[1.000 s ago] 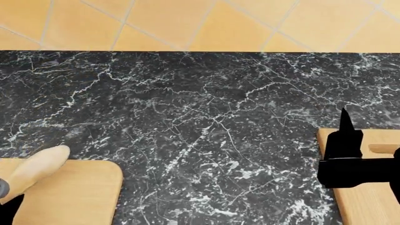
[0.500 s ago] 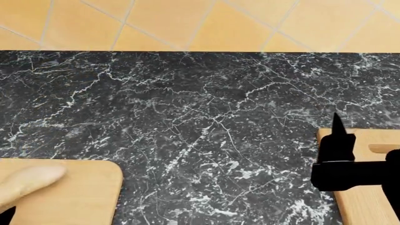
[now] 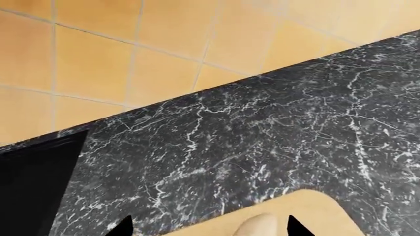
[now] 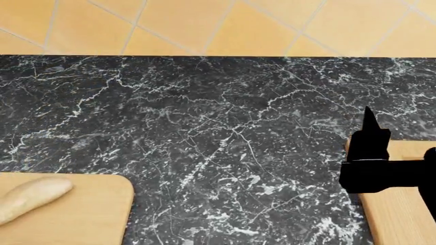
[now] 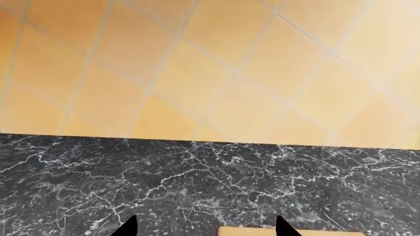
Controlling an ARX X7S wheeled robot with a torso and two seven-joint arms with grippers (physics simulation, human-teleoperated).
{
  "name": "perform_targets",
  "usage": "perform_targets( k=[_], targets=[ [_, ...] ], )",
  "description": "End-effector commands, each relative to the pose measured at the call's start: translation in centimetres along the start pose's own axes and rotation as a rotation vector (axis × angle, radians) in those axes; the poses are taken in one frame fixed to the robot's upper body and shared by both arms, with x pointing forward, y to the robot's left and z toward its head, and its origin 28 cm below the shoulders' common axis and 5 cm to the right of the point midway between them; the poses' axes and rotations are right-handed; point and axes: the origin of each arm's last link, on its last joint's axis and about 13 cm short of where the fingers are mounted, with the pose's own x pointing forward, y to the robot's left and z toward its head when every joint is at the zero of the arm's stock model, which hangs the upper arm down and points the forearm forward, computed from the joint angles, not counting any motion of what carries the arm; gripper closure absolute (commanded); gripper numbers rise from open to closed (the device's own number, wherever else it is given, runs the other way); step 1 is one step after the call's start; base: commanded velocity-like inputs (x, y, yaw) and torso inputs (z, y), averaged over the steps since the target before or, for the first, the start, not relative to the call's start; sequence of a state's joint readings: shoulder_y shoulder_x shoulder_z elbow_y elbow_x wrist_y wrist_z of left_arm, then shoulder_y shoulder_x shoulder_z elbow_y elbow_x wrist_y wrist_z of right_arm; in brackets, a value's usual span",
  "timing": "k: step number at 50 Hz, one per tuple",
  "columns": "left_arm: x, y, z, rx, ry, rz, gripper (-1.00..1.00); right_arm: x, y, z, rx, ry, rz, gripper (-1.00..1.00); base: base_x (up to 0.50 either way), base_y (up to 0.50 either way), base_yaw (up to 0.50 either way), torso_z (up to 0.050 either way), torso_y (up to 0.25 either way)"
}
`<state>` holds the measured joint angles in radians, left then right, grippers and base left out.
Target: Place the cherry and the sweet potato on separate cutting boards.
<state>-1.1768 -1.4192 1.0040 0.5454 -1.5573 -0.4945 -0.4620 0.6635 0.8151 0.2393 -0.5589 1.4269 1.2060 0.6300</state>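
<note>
The pale tan sweet potato (image 4: 30, 197) lies flat on the left cutting board (image 4: 89, 214) at the near left of the head view. In the left wrist view its tip (image 3: 260, 226) shows between the wide-apart fingers of my left gripper (image 3: 210, 229), which is open above the board's rounded corner (image 3: 314, 205). My right gripper (image 4: 370, 133) hovers over the far left corner of the right cutting board (image 4: 402, 219). It is open (image 5: 206, 229), with nothing between its fingertips and the board's edge (image 5: 288, 231) just below. The cherry is out of view.
Both boards rest on a black marble counter (image 4: 218, 117) whose far edge meets an orange tiled wall (image 4: 204, 25). A black area (image 3: 33, 187) shows beyond one end of the counter in the left wrist view.
The sweet potato went from tilted up in my left gripper to lying flat on the left board. The left gripper left the head view. The right gripper shifted slightly left and farther away.
</note>
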Motion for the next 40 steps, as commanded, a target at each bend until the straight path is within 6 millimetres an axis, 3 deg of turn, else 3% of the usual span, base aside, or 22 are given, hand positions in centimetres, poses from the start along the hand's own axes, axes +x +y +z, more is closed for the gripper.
perform_targets(
  k=[1, 8, 11, 20, 28, 40],
  targets=[
    [-0.5, 1.0, 5.6, -0.047, -0.165, 0.016, -1.00, 0.2, 0.1, 2.4, 0.027, -0.077, 0.021, -1.00, 0.00, 0.00, 0.00, 0.000, 0.000],
    [0.1, 1.8, 9.2, -0.057, -0.157, 0.050, -1.00, 0.6, 0.3, 5.6, 0.034, -0.124, 0.043, -1.00, 0.00, 0.00, 0.00, 0.000, 0.000],
    [0.7, 1.9, 9.9, -0.082, -0.132, 0.062, -1.00, 1.2, 0.4, 6.8, 0.040, -0.131, 0.049, -1.00, 0.00, 0.00, 0.00, 0.000, 0.000],
    [1.2, 1.7, 13.8, -0.101, -0.175, 0.001, -1.00, 1.4, 0.5, 10.6, 0.017, -0.190, 0.038, -1.00, 0.00, 0.00, 0.00, 0.000, 0.000],
    [1.3, 1.0, 16.0, -0.116, -0.228, -0.021, -1.00, 1.8, 0.0, 11.1, 0.036, -0.213, 0.031, -1.00, 0.00, 0.00, 0.00, 0.000, 0.000],
    [1.8, 1.0, 14.9, -0.111, -0.210, -0.013, -1.00, 1.5, 0.2, 10.4, 0.012, -0.222, 0.021, -1.00, 0.00, 0.00, 0.00, 0.000, 0.000]
  ],
)
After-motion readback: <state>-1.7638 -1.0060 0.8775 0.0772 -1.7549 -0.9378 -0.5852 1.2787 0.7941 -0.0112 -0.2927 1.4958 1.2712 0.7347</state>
